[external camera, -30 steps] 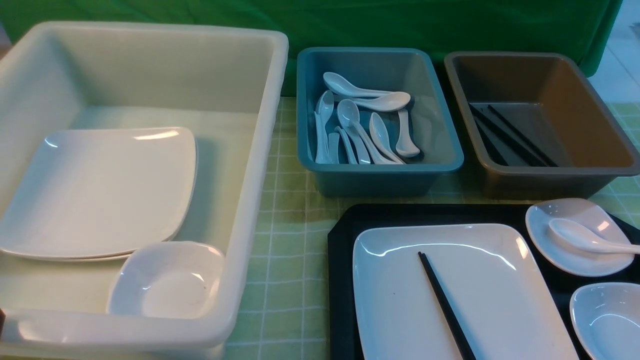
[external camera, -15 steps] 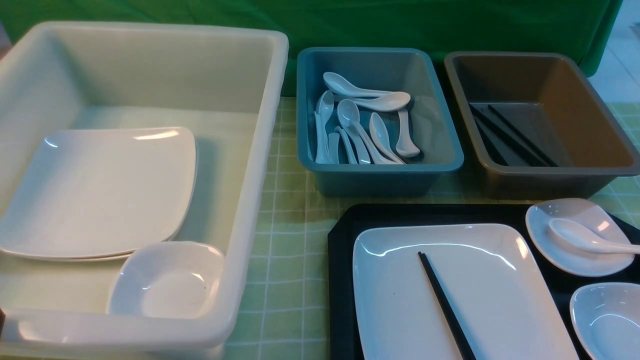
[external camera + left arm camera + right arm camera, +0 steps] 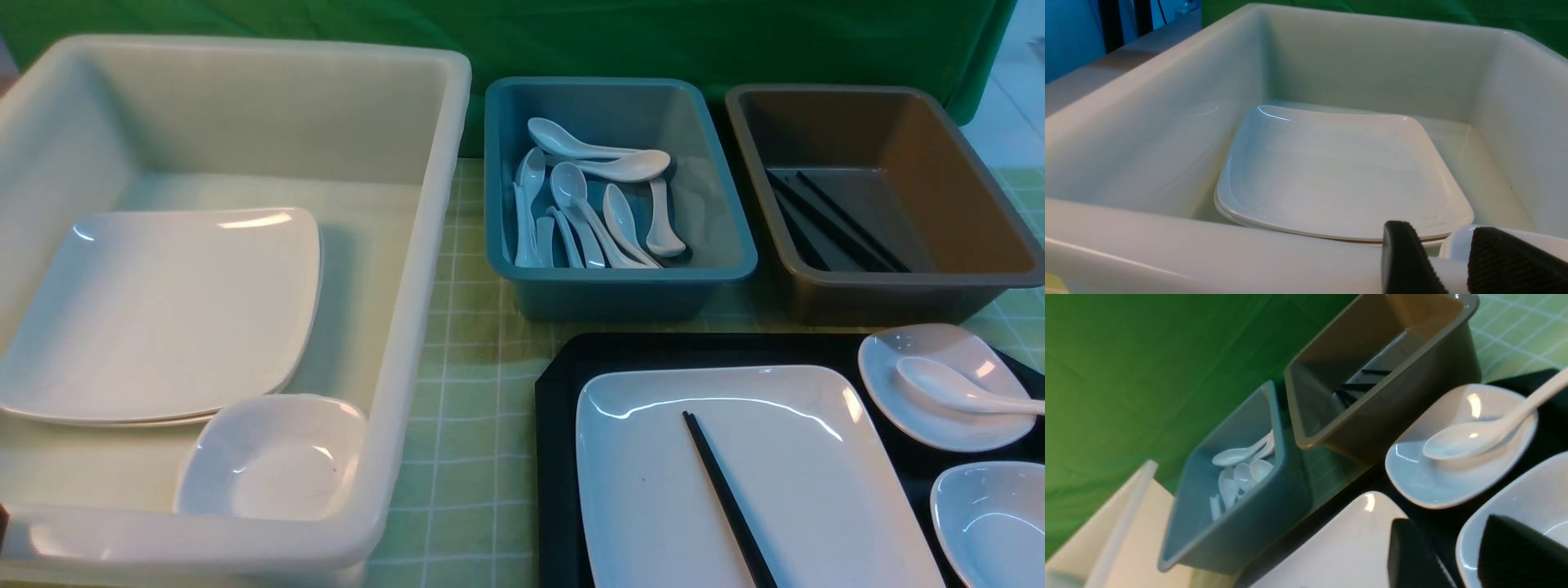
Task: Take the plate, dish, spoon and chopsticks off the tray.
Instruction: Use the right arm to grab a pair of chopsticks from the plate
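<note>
The black tray [image 3: 555,384] lies at the front right. On it rests the large white plate [image 3: 784,457], and the black chopsticks [image 3: 727,498] lie across that plate. Behind it, to the right, a small white dish [image 3: 914,408] holds the white spoon [image 3: 947,385]. A second small dish [image 3: 992,523] sits empty at the tray's near right. My right gripper [image 3: 1447,535] hovers open, one finger over this dish [image 3: 1527,498] and the other toward the plate [image 3: 1339,547]. My left gripper [image 3: 1441,245] is open and empty at the white tub's near rim [image 3: 1208,253]. Neither gripper shows in the front view.
A big white tub [image 3: 424,245] on the left holds stacked plates [image 3: 163,310] and a small dish [image 3: 269,457]. A blue bin [image 3: 620,286] behind the tray holds several spoons. The brown bin [image 3: 898,286] beside it holds black chopsticks. A green checked cloth covers the table.
</note>
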Available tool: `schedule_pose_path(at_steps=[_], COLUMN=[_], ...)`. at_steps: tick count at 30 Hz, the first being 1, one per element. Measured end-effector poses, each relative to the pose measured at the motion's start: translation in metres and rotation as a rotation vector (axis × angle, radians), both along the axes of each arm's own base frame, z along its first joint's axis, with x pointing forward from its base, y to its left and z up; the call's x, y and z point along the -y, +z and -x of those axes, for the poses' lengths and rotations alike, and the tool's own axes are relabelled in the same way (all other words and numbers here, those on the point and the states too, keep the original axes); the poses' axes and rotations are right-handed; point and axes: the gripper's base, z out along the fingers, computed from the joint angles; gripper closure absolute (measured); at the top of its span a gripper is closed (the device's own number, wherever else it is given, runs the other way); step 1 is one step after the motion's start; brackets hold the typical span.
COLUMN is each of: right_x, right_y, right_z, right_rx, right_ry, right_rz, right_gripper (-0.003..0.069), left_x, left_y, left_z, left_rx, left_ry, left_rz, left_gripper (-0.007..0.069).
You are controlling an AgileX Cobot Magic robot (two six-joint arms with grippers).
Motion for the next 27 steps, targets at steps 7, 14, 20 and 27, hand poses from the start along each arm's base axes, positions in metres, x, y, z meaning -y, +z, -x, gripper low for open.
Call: schedule_pose_path(at_steps=[7, 14, 20, 27], right_x=[0.0, -0.002, -0.008, -0.03], right_y=[0.003, 0.1, 0.114, 0.06], right_z=[0.0, 0.006, -0.034, -0.091], right_rx=[0.008, 0.15, -0.31, -0.845], right_ry=[0.006, 0.04, 0.251, 0.723], right_rz=[0.033, 0.419, 0.598, 0.575], right_gripper=[0.044, 0.0639, 0.065, 0.054], left_x=[0.0, 0.0, 0.0, 0.0], left_y=[0.0, 0.0, 0.0, 0.0], left_z=[0.0, 0.0, 0.0, 0.0], left_rx=[0.0, 0.0, 0.0, 0.001], left_ry=[0.0, 0.0, 0.0, 0.0], left_rz=[0.001, -0.002, -0.002, -0.002], left_gripper=[0.0403, 0.0403, 0.0403, 0.0403])
